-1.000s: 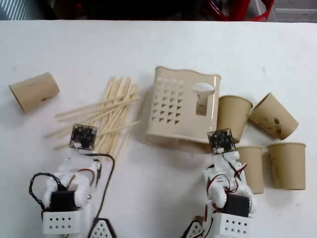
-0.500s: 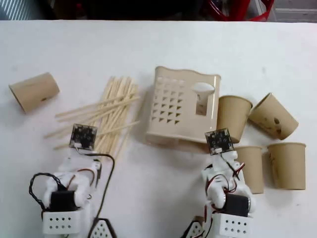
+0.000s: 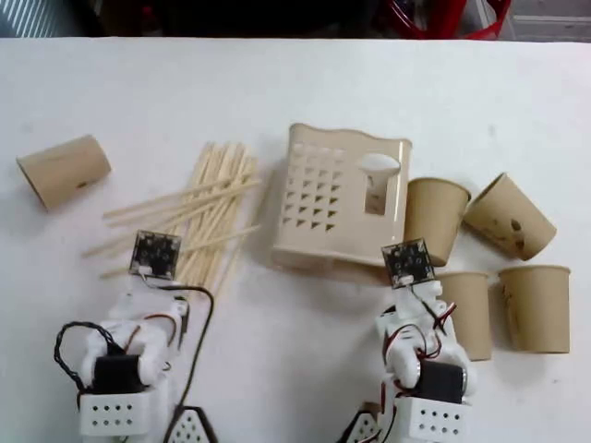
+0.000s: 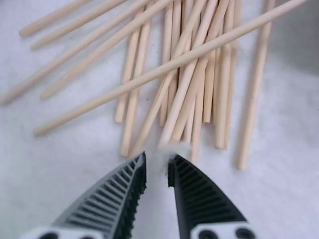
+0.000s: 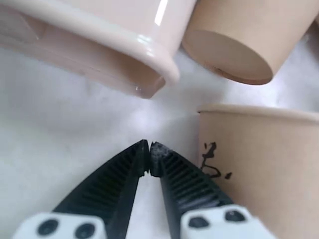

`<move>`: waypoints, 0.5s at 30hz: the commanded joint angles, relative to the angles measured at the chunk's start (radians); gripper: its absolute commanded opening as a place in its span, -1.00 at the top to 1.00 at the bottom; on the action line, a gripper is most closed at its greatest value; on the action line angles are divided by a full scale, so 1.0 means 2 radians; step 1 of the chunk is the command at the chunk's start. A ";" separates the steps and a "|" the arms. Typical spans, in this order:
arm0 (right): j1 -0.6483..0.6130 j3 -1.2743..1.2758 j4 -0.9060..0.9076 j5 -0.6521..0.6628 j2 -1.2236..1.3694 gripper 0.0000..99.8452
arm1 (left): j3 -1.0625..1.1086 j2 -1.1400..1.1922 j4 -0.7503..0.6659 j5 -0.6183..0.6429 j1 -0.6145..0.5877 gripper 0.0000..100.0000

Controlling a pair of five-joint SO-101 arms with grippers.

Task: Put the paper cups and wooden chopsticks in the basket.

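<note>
The left hand [image 4: 156, 164] hangs low over the surface [image 4: 60, 164] with its fingers a little apart and nothing between them. Its tips sit just short of the near ends of the wooden chopsticks [image 4: 194, 74], which lie in a loose fan, several crossing over one another.

The right hand [image 5: 149, 149] is closed, tips touching, and empty. It points at the bare surface between the corner of the basket [image 5: 99, 35] and a paper cup [image 5: 259, 164] just beside it; a second cup [image 5: 239, 45] lies on its side farther on, base toward the hand.

From the high view, the basket lies on its side mid-surface. The chopsticks are spread to one side of it and four cups are clustered on the other, two more of them being [image 3: 510, 217] and [image 3: 536, 309]. A lone cup [image 3: 63, 171] lies on its side well apart, beyond the chopsticks.
</note>
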 commanded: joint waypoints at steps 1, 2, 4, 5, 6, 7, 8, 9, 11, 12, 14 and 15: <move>-0.002 0.005 -0.006 0.002 -0.002 0.96 | 0.000 0.000 0.004 -0.002 0.000 0.81; -0.003 0.005 -0.006 0.002 -0.002 0.96 | 0.000 0.000 0.004 -0.002 0.000 0.81; -0.003 0.005 -0.006 0.004 -0.002 0.96 | 0.000 0.000 0.004 -0.002 0.000 0.81; -0.003 0.005 -0.007 0.004 -0.002 0.96 | 0.000 0.000 0.004 -0.002 0.000 0.81; -0.004 0.005 -0.008 0.004 -0.002 0.96 | 0.000 0.000 0.004 -0.002 0.000 0.81; -0.004 0.005 -0.009 0.004 -0.003 0.96 | 0.000 0.000 0.004 -0.002 0.000 0.81; -0.003 0.005 -0.010 0.005 -0.003 0.96 | 0.000 0.000 0.004 -0.002 0.000 0.81; -0.003 0.005 -0.011 0.005 -0.004 0.96 | 0.000 0.000 0.004 -0.002 0.000 0.81; -0.002 0.005 -0.036 0.010 -0.004 0.96 | 0.000 0.000 0.004 -0.002 0.000 0.81; 0.000 0.003 -0.056 0.029 -0.004 0.96 | 0.000 0.000 0.004 -0.002 0.000 0.81; 0.003 -0.007 -0.090 0.100 -0.004 0.96 | 0.000 0.000 0.004 -0.002 0.000 0.81; 0.011 -0.019 -0.098 0.133 -0.004 0.96 | 0.000 0.000 0.004 -0.002 0.000 0.81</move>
